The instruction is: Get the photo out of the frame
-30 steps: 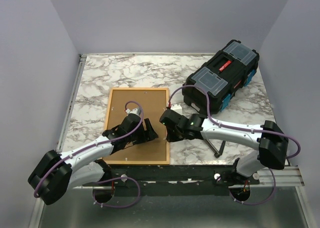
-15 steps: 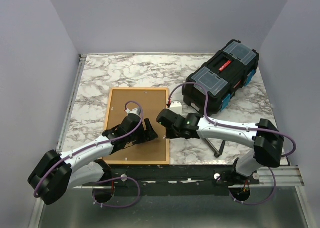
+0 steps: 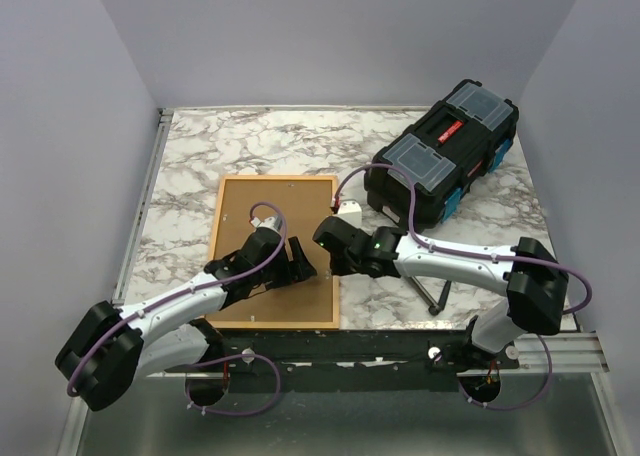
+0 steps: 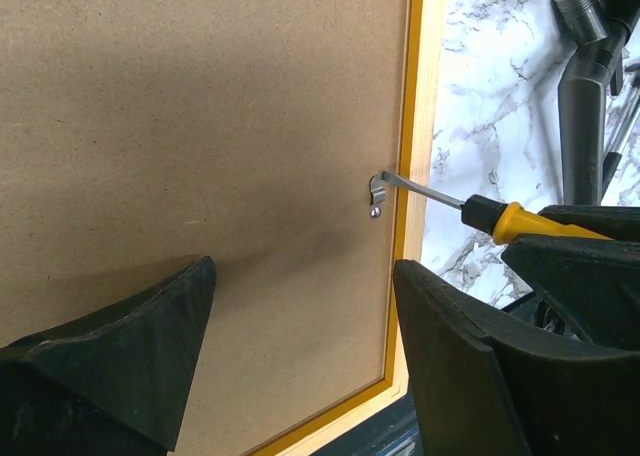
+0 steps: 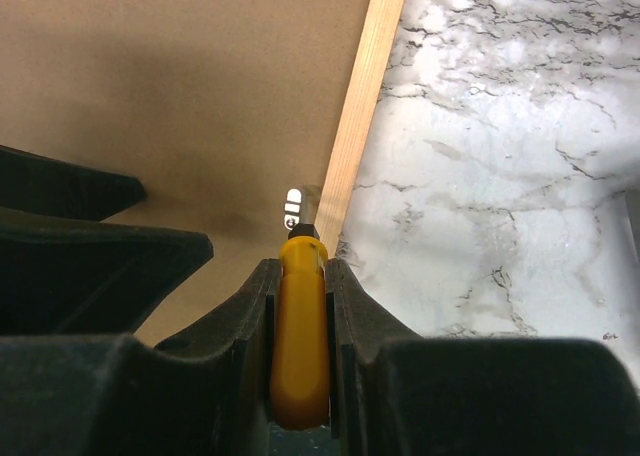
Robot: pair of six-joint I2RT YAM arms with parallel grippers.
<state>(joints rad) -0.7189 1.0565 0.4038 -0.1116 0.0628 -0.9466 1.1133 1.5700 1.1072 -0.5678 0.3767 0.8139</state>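
You had the frame (image 3: 274, 179) lying face down on the marble table (image 3: 200, 146), so the photo (image 4: 200, 106) showed only its brown board back inside the orange border. Its picture side was hidden against the table. Your left gripper (image 4: 300, 271) hung over that board near the frame's right edge. Its jaws were spread wide and held nothing, and I could not tell whether they touched the board. Your right gripper (image 5: 300, 266), just outside the same edge, was clamped on the yellow handle of a screwdriver (image 4: 510, 219). Its blade reached in across the border to a small metal clip (image 4: 377, 193). From the right wrist the handle hid the blade, and only the clip showed past it. A grey metal tube (image 4: 580, 106) off that side of the frame was cut off by the picture's edge and hard to identify. The black toolbox (image 3: 445, 161) sat beyond the frame's far right corner, and its red lid label (image 3: 449, 131) was too small to read.
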